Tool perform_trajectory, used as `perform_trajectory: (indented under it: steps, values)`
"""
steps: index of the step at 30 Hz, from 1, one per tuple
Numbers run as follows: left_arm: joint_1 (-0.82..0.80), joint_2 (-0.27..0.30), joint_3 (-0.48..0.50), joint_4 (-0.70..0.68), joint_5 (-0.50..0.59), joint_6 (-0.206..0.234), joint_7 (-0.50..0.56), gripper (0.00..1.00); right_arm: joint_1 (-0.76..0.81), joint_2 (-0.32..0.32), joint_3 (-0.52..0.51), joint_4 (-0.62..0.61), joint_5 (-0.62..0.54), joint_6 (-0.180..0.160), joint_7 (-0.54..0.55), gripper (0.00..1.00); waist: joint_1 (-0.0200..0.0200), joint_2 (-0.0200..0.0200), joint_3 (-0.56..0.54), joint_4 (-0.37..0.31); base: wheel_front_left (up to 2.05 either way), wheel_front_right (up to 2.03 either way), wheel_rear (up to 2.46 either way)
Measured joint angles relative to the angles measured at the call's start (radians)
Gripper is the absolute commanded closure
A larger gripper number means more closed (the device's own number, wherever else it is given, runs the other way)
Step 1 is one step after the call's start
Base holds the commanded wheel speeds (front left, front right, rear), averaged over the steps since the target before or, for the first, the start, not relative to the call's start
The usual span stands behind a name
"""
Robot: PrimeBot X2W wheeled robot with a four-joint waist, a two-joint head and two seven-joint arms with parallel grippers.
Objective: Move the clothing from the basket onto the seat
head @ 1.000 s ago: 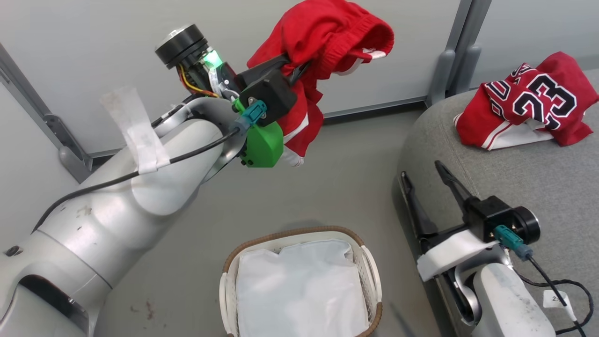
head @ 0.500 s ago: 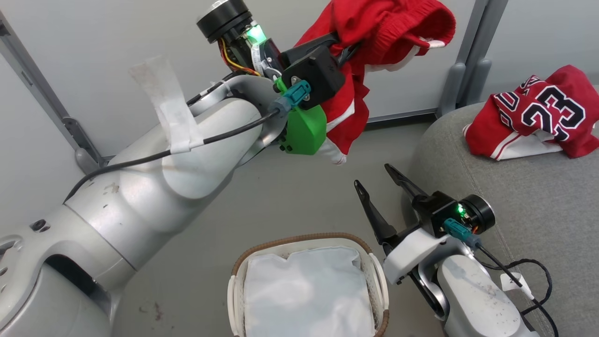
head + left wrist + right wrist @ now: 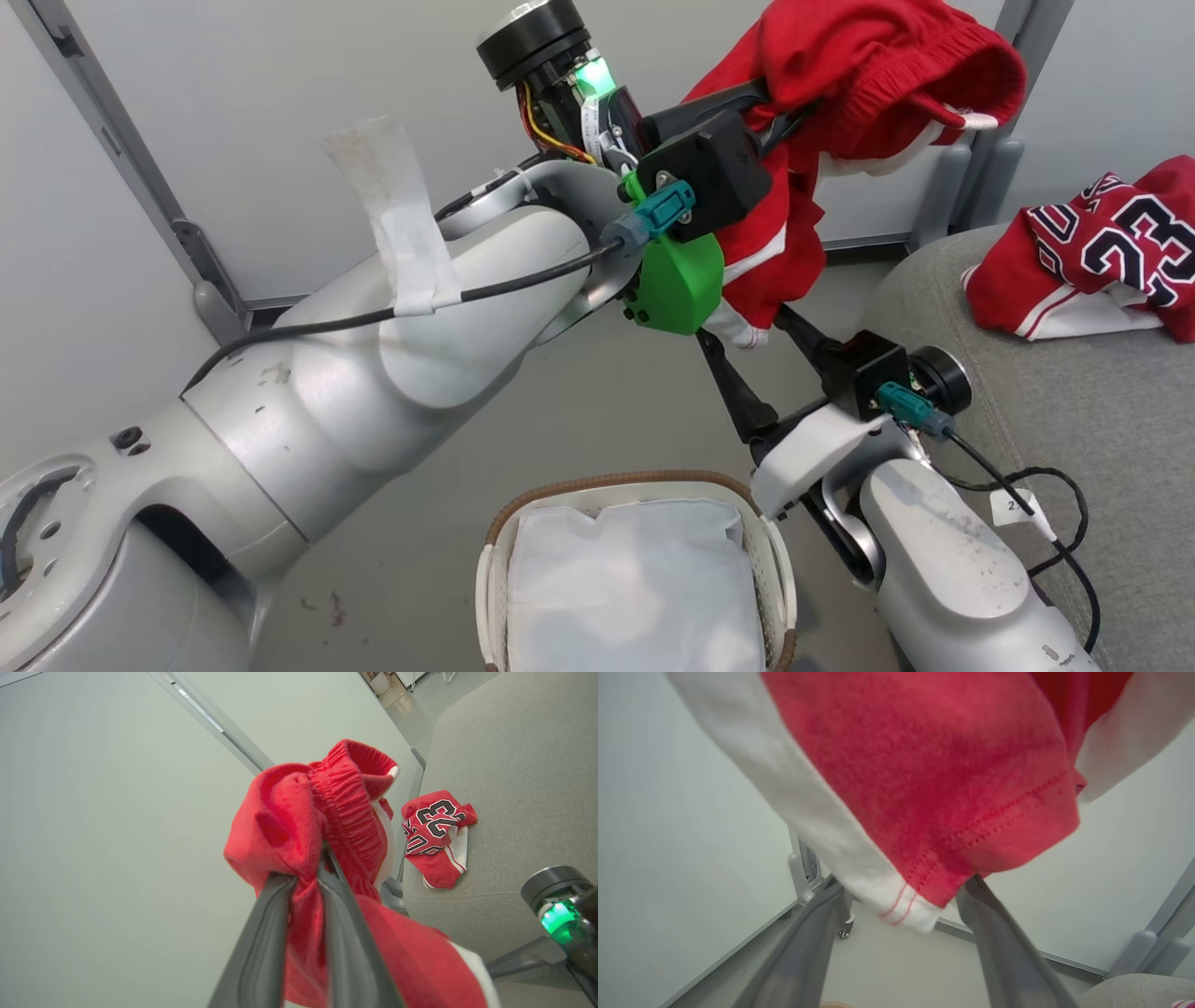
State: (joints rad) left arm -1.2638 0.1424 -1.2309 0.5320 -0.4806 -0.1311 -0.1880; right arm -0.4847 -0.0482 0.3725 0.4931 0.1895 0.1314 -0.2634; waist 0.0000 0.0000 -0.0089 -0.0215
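Red shorts (image 3: 868, 65) are pinched tight betw. L gripper (image 3: 308, 872) fingers and held high. R gripper (image 3: 739, 325) fingers are spread wide just under the hem. "23" jersey (image 3: 1111, 266) is laid on seat (image 3: 1055, 411), well apart from basket (image 3: 597, 485).

Bare seat (image 3: 1074, 420) beside numbered jersey (image 3: 1106, 266)

Grey seat (image 3: 1074, 420) bears the "23" garment (image 3: 1111, 257) — basket (image 3: 597, 487) on floor (image 3: 560, 411).
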Motion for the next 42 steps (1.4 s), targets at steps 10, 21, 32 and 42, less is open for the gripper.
perform_trajectory:
  steps: [10, 21, 32, 42]
  values:
    - [0.011, 0.009, -0.008, 0.002, -0.017, 0.0, -0.006, 1.0, 0.007, 0.0, -0.01, -0.085, 0.022, 0.0, 0.0, 0.0, 0.0, 0.0, -0.004, -0.001, 0.0, 0.0, 0.0]
    - [0.014, -0.011, -0.015, -0.007, -0.033, 0.0, -0.008, 1.0, -0.049, 0.0, 0.006, -0.071, 0.024, 0.0, 0.0, 0.08, 0.0, 0.0, 0.0, 0.017, 0.0, 0.0, 0.0]
    - [0.04, 0.009, -0.011, 0.026, -0.069, 0.002, -0.017, 1.0, -0.048, 0.0, -0.009, -0.105, 0.029, 0.0, 0.0, 1.0, 0.0, 0.0, 0.009, 0.01, 0.0, 0.0, 0.0]
    - [0.127, 0.029, 0.028, 0.052, -0.169, 0.004, -0.034, 0.0, -0.034, 0.0, -0.071, -0.135, 0.012, 0.0, 0.0, 1.0, 0.0, 0.0, 0.02, -0.008, 0.0, 0.0, 0.0]
